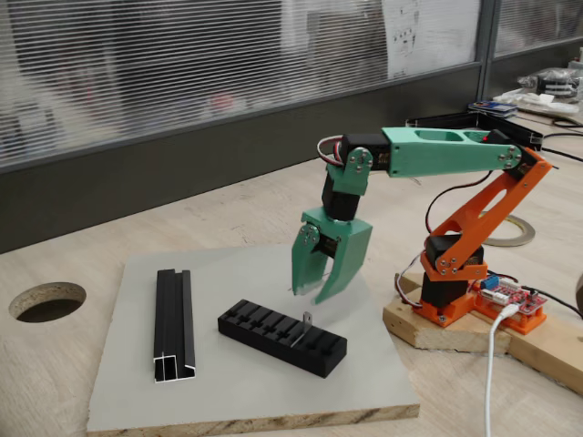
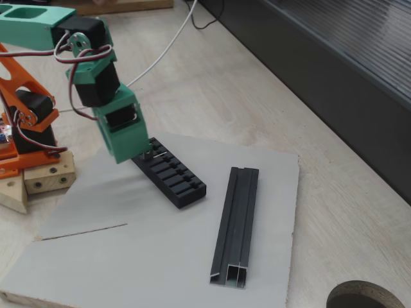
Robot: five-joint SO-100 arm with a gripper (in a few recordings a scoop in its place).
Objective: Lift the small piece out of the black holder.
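While the green gripper (image 1: 306, 293) is held above the grey board (image 1: 228, 401), the scene is laid out as follows.

Gripper: pointed downward, fingers seen spread apart with nothing between them; tips hang just above the board at about 1 o'clock from the black holder (image 1: 282, 337) in a fixed view. In the other fixed view the gripper (image 2: 131, 154) covers the holder's far end.

Black holder: laid flat on the board, slots across its top; also seen at (image 2: 172, 176).

Small piece: a thin grey strip (image 1: 305, 322) is seen standing in a slot toward the holder's right end, its tab raised above the top; a pale sliver (image 2: 152, 154) is seen beside the gripper.

Black rail (image 1: 173, 323): laid at 9 o'clock from the holder, well apart; also at (image 2: 236, 224).

Arm: orange base (image 1: 455, 291) is mounted on a wooden block at 3 o'clock from the board.
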